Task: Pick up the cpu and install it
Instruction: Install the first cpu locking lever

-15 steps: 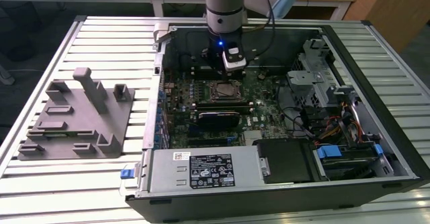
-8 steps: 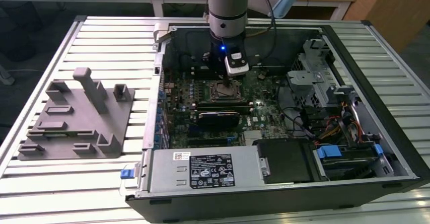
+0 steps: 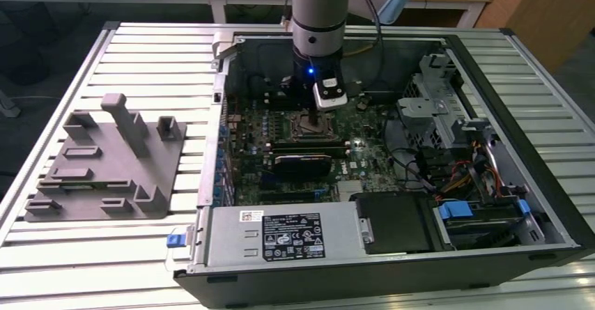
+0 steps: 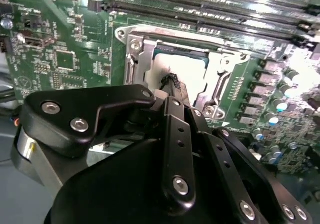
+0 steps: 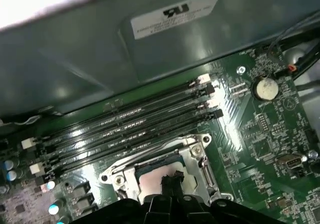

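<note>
The cpu [image 4: 180,68] is seen lying flat and square within the metal socket frame [image 4: 137,58] on the motherboard [image 4: 65,48], directly beneath the claw [image 4: 173,81] — no offset to any clock direction can be made out. The claw's tips are drawn narrow together over the pale chip top in both wrist views; whether it is touched or gripped cannot be told.

Silver-grey cylindrical arm [image 3: 318,17], blue joint band, lit blue light, black linkage jaws, silver screws

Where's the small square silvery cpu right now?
In both wrist views the small square silvery cpu sits inside the metal socket frame, beside the memory slots, under the gripper.
</note>
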Robot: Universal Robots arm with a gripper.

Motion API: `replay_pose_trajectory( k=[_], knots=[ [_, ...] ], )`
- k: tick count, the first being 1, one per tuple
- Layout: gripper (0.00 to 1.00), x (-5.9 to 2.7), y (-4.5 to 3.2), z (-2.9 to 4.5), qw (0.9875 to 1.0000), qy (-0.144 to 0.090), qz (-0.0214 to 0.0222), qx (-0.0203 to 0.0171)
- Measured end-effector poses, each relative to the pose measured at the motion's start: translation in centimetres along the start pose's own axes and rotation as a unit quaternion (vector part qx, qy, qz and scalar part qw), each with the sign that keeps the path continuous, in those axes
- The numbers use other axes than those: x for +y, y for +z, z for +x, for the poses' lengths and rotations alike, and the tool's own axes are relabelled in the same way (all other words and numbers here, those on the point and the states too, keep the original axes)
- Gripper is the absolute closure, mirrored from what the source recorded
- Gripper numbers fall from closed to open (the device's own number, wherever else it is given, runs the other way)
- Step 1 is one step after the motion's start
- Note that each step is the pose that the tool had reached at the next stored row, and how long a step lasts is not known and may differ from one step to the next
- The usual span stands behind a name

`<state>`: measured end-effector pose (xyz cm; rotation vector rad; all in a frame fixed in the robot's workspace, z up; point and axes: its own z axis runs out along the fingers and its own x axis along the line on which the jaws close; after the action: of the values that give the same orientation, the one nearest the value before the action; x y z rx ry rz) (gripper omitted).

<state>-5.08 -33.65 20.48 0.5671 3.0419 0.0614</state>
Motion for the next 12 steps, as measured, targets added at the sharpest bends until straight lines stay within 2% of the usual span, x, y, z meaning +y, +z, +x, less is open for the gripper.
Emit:
replay_pose_trajectory(
  k=[2, 8, 12],
  knots=[
    [0.89, -0.01, -0.01, 0.00, 1.0000, -0.001, 0.0034, 0.0033],
    [0.89, -0.01, -0.01, 0.00, 1.0000, -0.002, 0.0033, 0.0033],
    [0.89, 0.02, -0.66, -0.03, 1.0000, -0.002, 0.0033, 0.0033]
  ],
)
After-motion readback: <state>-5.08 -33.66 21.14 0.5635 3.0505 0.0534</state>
